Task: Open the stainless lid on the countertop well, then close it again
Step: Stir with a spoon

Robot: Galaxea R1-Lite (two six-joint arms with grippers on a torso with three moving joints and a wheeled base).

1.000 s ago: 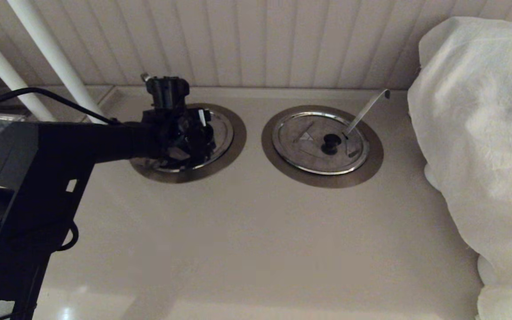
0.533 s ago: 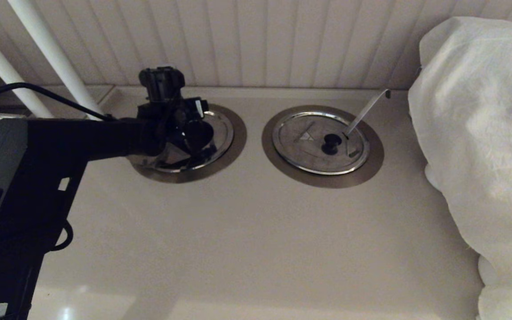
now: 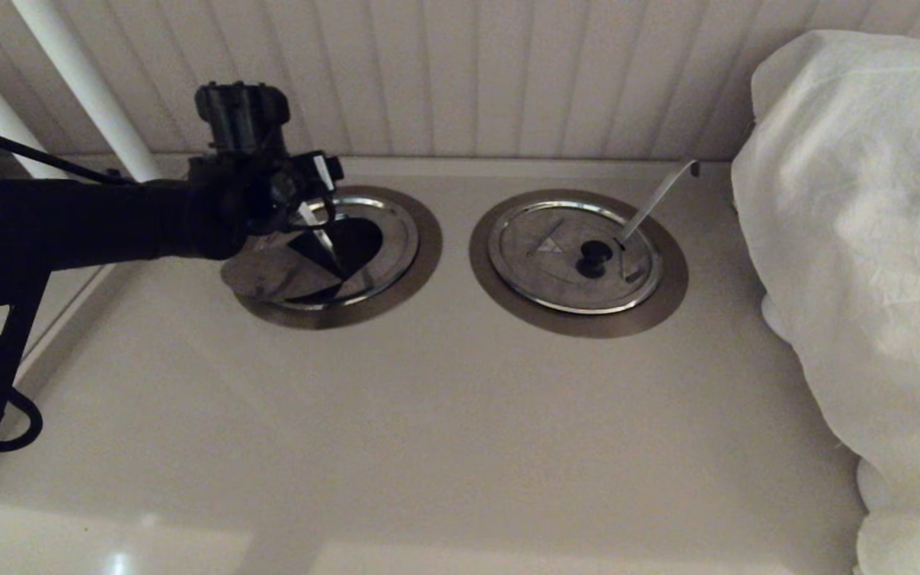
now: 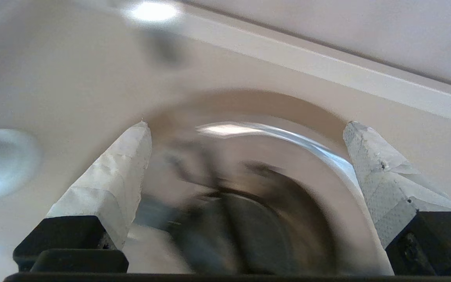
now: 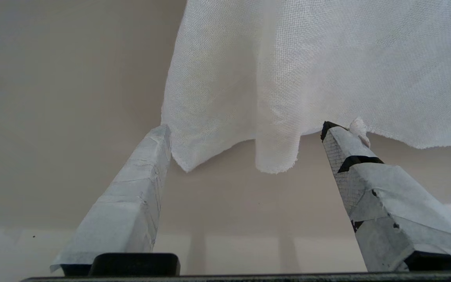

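The countertop well (image 3: pixel 422 249) on the left has a wide brushed collar and a straight flat utensil handle (image 3: pixel 318 231) rising from it. Its stainless lid (image 3: pixel 272 277) is folded partly up on the left side, so the dark inside (image 3: pixel 358 239) shows. My left gripper (image 3: pixel 304 196) hovers over the well's back left part, fingers spread wide with nothing between them. In the left wrist view the gripper (image 4: pixel 248 125) is open above the blurred well rim (image 4: pixel 288 137). My right gripper (image 5: pixel 246 127) is open beside a white cloth (image 5: pixel 288 70), away from the wells.
The twin well (image 3: pixel 668 279) on the right keeps its lid (image 3: pixel 544 247) flat, with a black knob (image 3: pixel 594 255) and a slanted hook-tipped handle (image 3: pixel 660 196). A bulky white cloth (image 3: pixel 867 239) fills the right side. A panelled wall (image 3: pixel 468 72) and white poles (image 3: pixel 77 88) stand behind.
My left arm has risen and drawn back to the left. The left well's lid, hidden under the gripper before, now shows folded up with the dark opening exposed.
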